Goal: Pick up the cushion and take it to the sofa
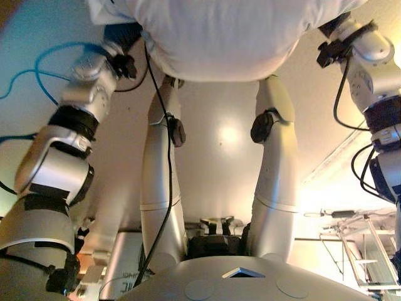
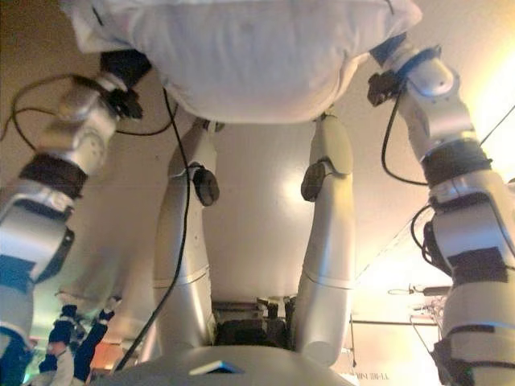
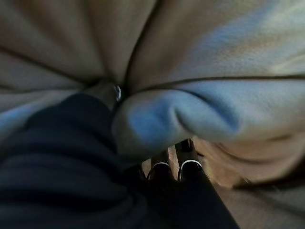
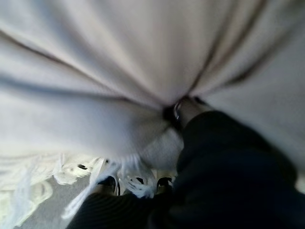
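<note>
A large white cushion (image 1: 219,31) hangs at the top of the eye views, held up between both hands above the floor. My left hand (image 1: 122,34) grips its left end. In the left wrist view the thumb (image 3: 107,90) digs into the fabric (image 3: 214,57), which bunches in folds, while the fingers (image 3: 190,167) curl beneath it. My right hand (image 1: 335,28) clamps the right end. In its wrist view the hand (image 4: 228,171) pinches the creased cloth (image 4: 119,57), and white fringe (image 4: 131,179) hangs over its fingers. Most of both hands is hidden by the cushion.
A pale smooth floor (image 1: 219,163) lies below the cushion. A metal frame rack (image 1: 357,244) stands at the lower right. A light box-like object (image 1: 119,263) sits at the lower left.
</note>
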